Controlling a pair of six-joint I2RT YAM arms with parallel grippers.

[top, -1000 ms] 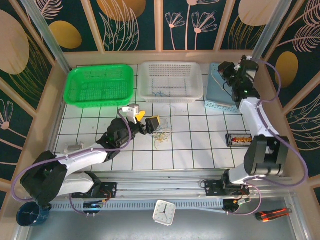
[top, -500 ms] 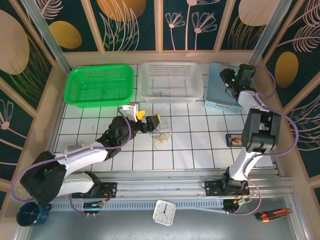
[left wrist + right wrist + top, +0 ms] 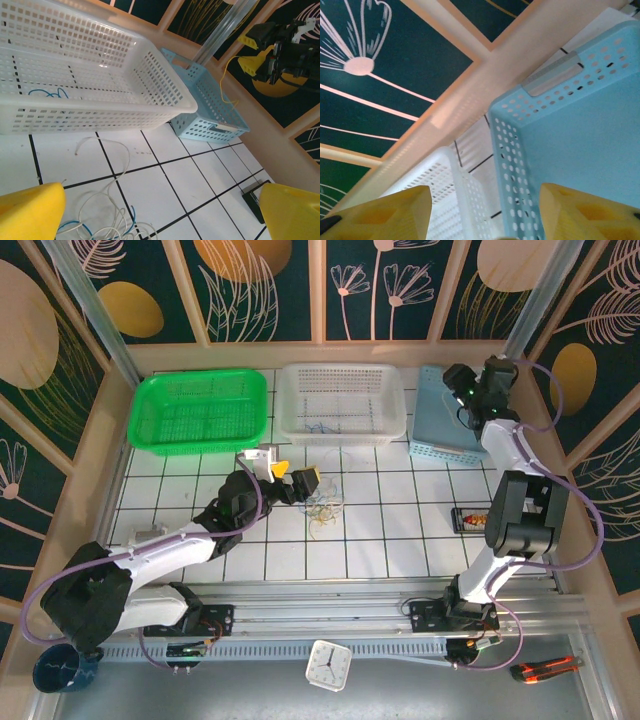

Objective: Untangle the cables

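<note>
Right end effector (image 3: 485, 210), jaws apart over the far blue basket (image 3: 570, 135): the yellow cable (image 3: 223, 80) still dangles from it. Left end effector (image 3: 294, 476) hovers spread above the cables (image 3: 322, 505).

Cables (image 3: 322, 506) on tbl (image 3: 400, 540) just in front of mid basket (image 3: 342, 438)

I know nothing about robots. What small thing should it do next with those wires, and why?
Probably lower the left gripper onto the pile of wires and pinch one strand. Its fingers stand wide apart right by the pile, which looks tangled. The right gripper is away over the blue basket, fingers apart, with a yellow wire dangling below it.
</note>
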